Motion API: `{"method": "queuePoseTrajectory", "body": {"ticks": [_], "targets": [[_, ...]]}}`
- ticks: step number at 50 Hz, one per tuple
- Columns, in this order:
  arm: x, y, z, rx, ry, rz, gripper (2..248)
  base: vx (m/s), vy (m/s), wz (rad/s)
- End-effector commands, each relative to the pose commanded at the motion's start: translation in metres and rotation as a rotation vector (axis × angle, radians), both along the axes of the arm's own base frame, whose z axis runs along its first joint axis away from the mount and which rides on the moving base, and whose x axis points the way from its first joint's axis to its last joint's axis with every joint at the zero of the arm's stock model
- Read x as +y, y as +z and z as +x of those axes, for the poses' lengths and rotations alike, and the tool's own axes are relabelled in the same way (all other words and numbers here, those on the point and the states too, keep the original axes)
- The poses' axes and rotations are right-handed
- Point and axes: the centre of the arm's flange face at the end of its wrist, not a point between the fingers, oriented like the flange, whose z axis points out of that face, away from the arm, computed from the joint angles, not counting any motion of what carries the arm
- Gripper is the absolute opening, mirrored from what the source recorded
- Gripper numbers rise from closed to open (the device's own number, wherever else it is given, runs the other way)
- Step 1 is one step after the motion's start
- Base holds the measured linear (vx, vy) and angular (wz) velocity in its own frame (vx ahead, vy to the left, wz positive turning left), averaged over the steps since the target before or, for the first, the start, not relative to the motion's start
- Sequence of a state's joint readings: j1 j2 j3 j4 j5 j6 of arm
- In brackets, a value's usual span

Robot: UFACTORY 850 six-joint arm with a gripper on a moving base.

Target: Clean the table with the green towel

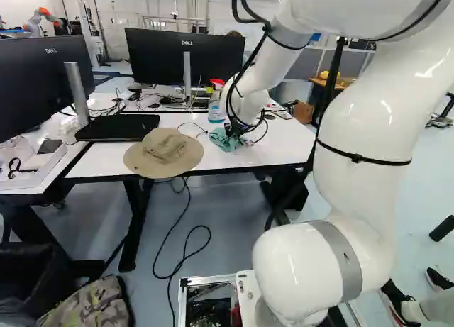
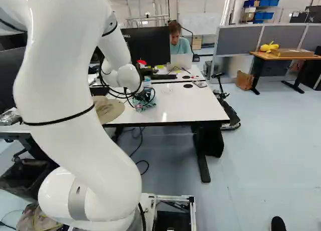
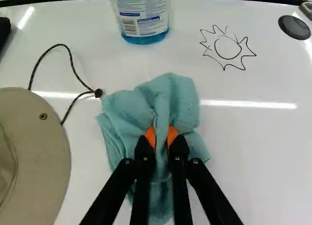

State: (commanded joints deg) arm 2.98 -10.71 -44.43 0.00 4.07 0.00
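In the left base view, the white arm (image 1: 362,128) stands right of the middle and reaches over the white table (image 1: 284,150); its claw (image 1: 236,130) is down at the green towel (image 1: 225,141), which lies bunched on the table; a spray bottle (image 1: 215,108) stands behind the towel, and a tan hat (image 1: 163,153) lies by the near edge; a black monitor (image 1: 156,57) stands farther back.

In the right base view, the arm stands left of the middle, covering part of the hat; the towel shows beneath the claw, with bare tabletop to its right; a laptop (image 2: 181,61) sits beyond.

In the wrist view, the claw (image 3: 161,133) is closed on a raised fold of the towel, an orange pad on either side; the bottle, with blue liquid, stands ahead of the towel, apart from it; near the bottle a spiky circle drawing (image 3: 227,58) marks the table, with a black disc (image 3: 294,27) beyond; the hat lies beside the claw, its cord (image 3: 73,71) reaching near the towel.
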Motion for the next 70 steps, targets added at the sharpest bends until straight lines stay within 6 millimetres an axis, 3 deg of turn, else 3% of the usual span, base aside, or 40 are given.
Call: {"method": "queuePoseTrajectory", "body": {"ticks": [21, 33, 57, 70], "targets": [[-0.035, 0.0, 0.0, 0.0, -0.072, 0.0, 46, 0.0, 0.0, 0.0], [-0.051, 0.0, 0.012, -0.004, -0.103, 0.0, 46, 0.0, 0.0, 0.0], [-0.039, -0.002, 0.052, -0.022, -0.078, 0.0, 46, 0.0, 0.0, 0.0], [-0.018, -0.002, 0.053, -0.022, -0.039, 0.001, 46, 0.0, 0.0, 0.0]]}}
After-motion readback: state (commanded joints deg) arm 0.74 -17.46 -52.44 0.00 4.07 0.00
